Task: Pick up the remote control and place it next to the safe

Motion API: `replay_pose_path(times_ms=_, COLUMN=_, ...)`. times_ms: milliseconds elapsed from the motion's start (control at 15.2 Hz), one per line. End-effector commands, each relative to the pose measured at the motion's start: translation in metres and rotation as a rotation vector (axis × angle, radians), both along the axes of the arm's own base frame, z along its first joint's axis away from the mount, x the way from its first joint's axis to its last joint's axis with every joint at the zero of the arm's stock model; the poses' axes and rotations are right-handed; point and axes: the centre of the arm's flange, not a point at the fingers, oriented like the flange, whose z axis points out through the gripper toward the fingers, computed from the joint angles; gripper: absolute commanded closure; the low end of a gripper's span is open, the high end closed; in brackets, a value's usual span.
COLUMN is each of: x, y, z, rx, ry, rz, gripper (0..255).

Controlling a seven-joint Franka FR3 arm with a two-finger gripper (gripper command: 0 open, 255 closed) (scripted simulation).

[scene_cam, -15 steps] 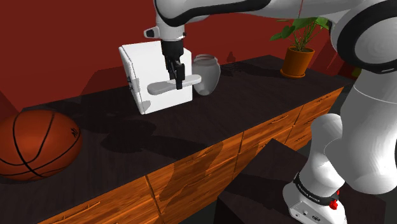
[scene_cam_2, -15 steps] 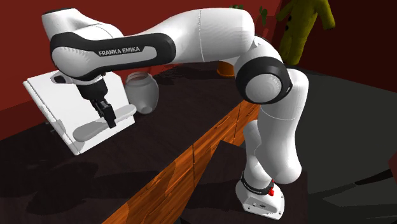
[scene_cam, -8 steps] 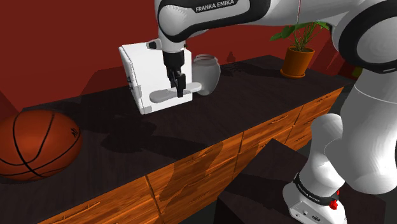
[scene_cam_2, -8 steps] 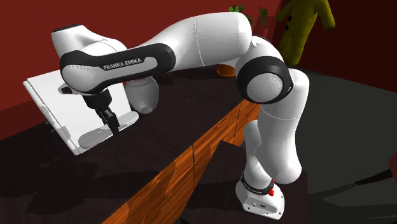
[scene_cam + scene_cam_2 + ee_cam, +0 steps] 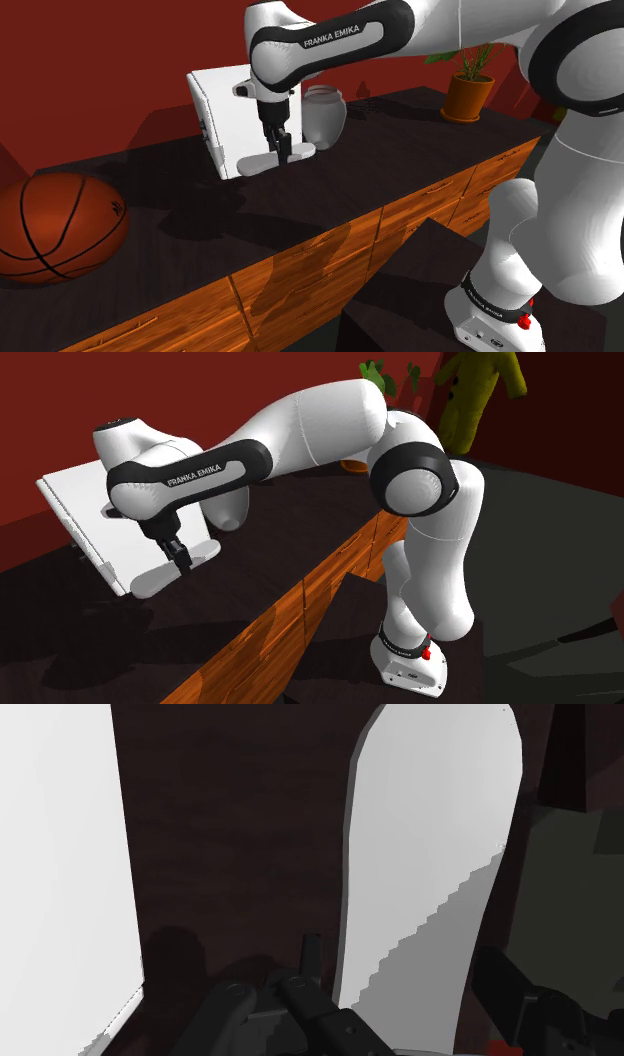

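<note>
Jaws clamped on white remote (image 5: 262, 162); gripper (image 5: 283, 151) low over dark counter (image 5: 300, 212), remote just beside white safe (image 5: 225, 110). Jar (image 5: 325, 116) close behind, basketball (image 5: 55, 225) well apart. Remote lower than second ago.

A room in a home: red walls (image 5: 100, 60), a wooden sideboard (image 5: 300, 270) carrying a potted plant (image 5: 468, 92) and a basketball (image 5: 55, 228).

Shoulder view: high, mid-range, looks down along the counter (image 5: 200, 215) toward the safe (image 5: 218, 105). Second exterior view: off the counter's front, safe at that view's left. Wrist view: close beside safe. All three share the safe.
</note>
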Motion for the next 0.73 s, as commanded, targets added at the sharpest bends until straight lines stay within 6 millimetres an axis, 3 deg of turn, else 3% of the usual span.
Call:
replay_pose_path(times_ms=0, x=0.0, y=-0.001, z=-0.011, rx=0.0, ry=-0.001, rz=0.0, gripper=255)
replay_pose_path(times_ms=660, x=0.0, y=-0.001, z=-0.064, rx=0.0, ry=-0.001, rz=0.0, gripper=255)
